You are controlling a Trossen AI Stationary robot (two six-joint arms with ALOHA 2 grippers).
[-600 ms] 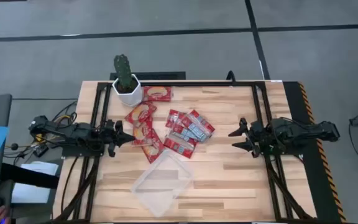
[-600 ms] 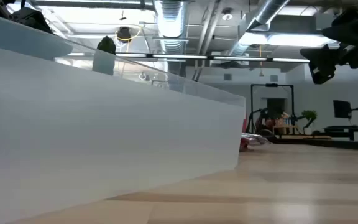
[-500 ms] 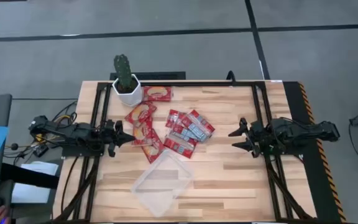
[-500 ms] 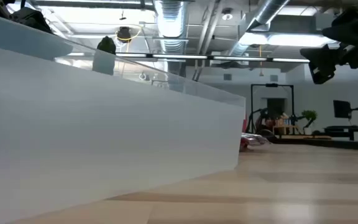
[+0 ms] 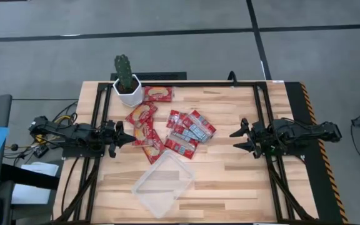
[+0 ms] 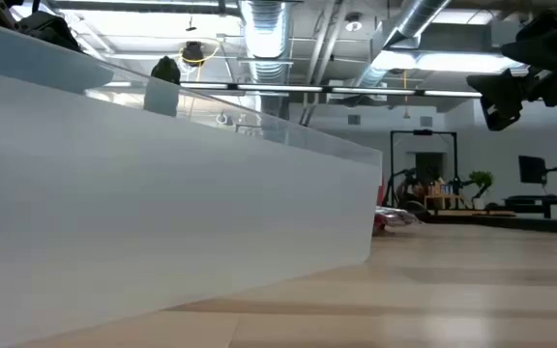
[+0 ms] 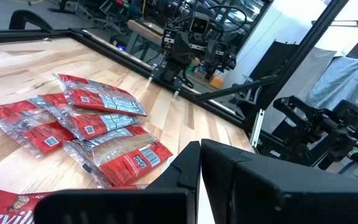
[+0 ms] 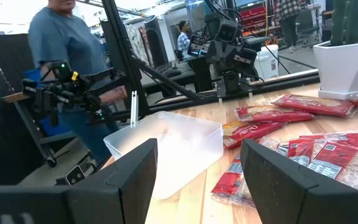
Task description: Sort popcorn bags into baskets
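Note:
Several red popcorn bags lie flat on the wooden table: one group (image 5: 144, 128) next to my left gripper, a pile with grey-white panels (image 5: 189, 131) in the middle, and one bag (image 5: 159, 94) by the pot. They also show in the left wrist view (image 7: 98, 118) and the right wrist view (image 8: 328, 155). The clear plastic tray (image 5: 141, 187) stands empty near the front edge, and its wall (image 6: 162, 213) fills the low view. My left gripper (image 5: 130, 139) hovers at the table's left, shut and empty. My right gripper (image 5: 234, 141) hovers at the right, open and empty.
A white pot with a cactus (image 5: 127, 87) stands at the far left corner. Black frame rails (image 5: 261, 125) run along the table's sides. Bare wood lies between the pile and my right gripper. A person (image 8: 67, 74) stands beyond the table's left side.
Both arms and the bags have kept still. A person's hand off the table at the high view's lower left has gone out of the picture.

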